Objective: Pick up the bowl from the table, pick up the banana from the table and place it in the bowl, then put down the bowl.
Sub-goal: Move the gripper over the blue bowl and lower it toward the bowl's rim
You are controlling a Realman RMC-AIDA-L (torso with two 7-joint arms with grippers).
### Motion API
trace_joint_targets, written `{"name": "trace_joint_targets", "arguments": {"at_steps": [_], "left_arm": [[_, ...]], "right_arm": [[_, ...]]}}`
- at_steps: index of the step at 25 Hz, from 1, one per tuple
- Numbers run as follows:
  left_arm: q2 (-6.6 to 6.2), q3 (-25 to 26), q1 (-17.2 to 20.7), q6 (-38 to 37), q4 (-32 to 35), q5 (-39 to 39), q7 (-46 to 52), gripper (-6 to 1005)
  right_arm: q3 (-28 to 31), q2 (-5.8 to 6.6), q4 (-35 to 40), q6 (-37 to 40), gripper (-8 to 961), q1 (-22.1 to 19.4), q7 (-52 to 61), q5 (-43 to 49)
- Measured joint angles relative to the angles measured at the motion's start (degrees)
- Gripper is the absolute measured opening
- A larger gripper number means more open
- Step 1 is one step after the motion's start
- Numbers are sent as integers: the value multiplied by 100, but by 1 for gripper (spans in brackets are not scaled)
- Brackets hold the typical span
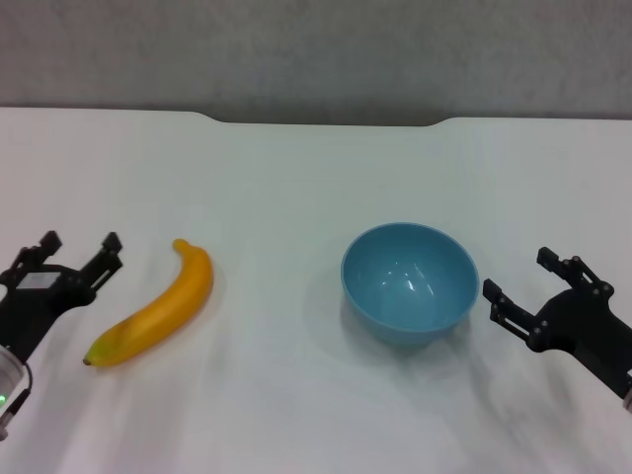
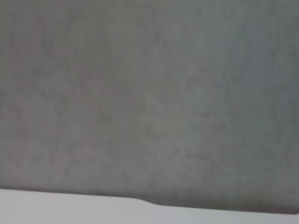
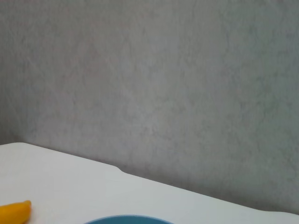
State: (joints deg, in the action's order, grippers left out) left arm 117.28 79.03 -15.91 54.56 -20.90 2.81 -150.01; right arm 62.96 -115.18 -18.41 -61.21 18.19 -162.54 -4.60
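Glossy blue bowl [image 1: 410, 281] sits on the table [image 1: 296, 178] at nine o'clock of my spread right gripper [image 1: 523, 281]; its slick rim may slip; the banana [image 1: 153, 306] lies at three o'clock of my spread left gripper [image 1: 77, 255].

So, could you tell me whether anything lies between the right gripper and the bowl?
Nothing visible does. The right gripper is open beside the bowl, with only bare table between. The banana lies over by the left gripper.
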Motion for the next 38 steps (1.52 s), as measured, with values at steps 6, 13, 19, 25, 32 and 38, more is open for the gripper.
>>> {"name": "trace_joint_targets", "arguments": {"at_steps": [6,13,19,25,32,38], "left_arm": [[-5,-15,14,-184,7,-11,183,890],[-57,-141,-119,-199,-35,-76,443,890],[-54,-134,-95,-318,-8,-79,394,889],[-117,-126,95,-473,-383,-381,704,889],[-324,-68,798,-2464,-2708,-2019,2093,888],[-424,-56,1260,-3741,-4317,-3840,4090,887]], "right_arm": [[48,1,-26,13,870,-4,154,-8],[257,-3,139,-13,861,88,283,-3],[241,-31,95,36,853,86,284,23],[148,3,-164,47,845,-19,678,42],[213,235,-634,410,836,-42,1856,563],[321,682,-2365,2314,828,-279,3286,1914]]}}
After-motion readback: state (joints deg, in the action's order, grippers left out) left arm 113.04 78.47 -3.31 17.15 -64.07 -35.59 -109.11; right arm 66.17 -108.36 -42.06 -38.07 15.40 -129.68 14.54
